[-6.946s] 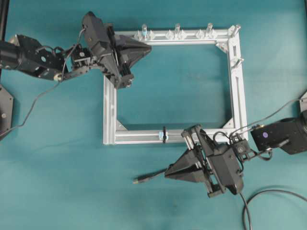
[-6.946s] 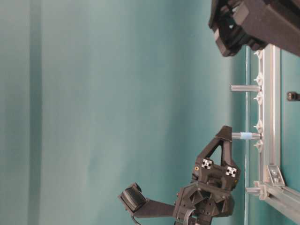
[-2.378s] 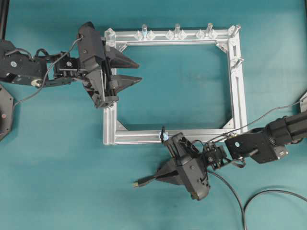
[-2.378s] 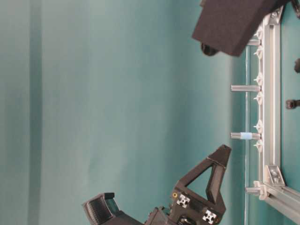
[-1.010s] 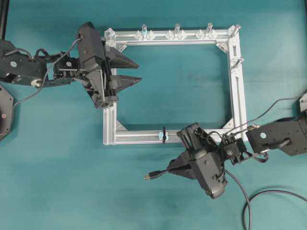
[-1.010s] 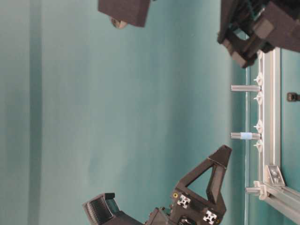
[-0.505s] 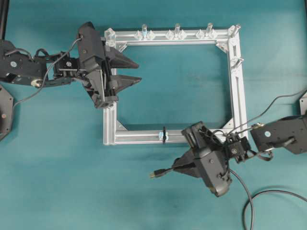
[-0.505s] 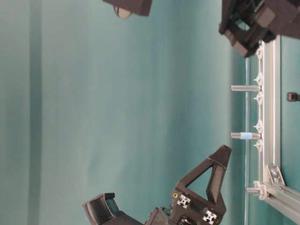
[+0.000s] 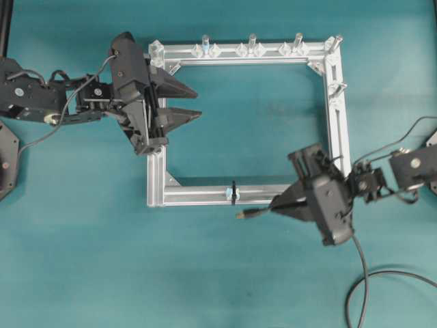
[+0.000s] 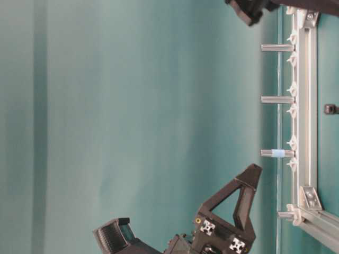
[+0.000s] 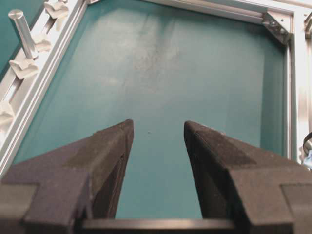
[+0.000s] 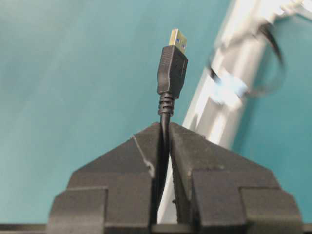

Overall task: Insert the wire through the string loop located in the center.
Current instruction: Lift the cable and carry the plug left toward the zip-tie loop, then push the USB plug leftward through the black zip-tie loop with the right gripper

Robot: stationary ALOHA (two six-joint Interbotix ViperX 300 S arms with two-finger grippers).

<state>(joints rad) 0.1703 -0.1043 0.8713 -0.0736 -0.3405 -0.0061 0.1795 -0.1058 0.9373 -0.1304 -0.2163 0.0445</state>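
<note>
Jaws of the right gripper (image 9: 276,204) are pinched tight on the wire (image 12: 170,73), just behind its dark plug, so the plug and its short metallic tip stick out past the fingertips. Seen from overhead, that tip (image 9: 240,214) lies just below the aluminium frame (image 9: 156,164) at its bottom rail, a little to the right of the string loop (image 9: 233,192) and apart from it. The string loop stands upright across that bottom rail, beside a small pale-blue fitting (image 9: 227,193). In the right wrist view the loop (image 12: 270,58) is blurred, up and to the right of the plug, with the rail running between them. Behind the right gripper the wire trails down and curls across the teal tabletop (image 9: 82,273) below the frame's lower right corner.

Over the frame's left rail, near its upper left corner, the left gripper (image 9: 191,102) hangs with its jaws apart at a middling width and nothing between them; the left wrist view shows only bare tabletop in the gap. Silvery metal pegs (image 9: 252,42) stand along the frame's top rail.
</note>
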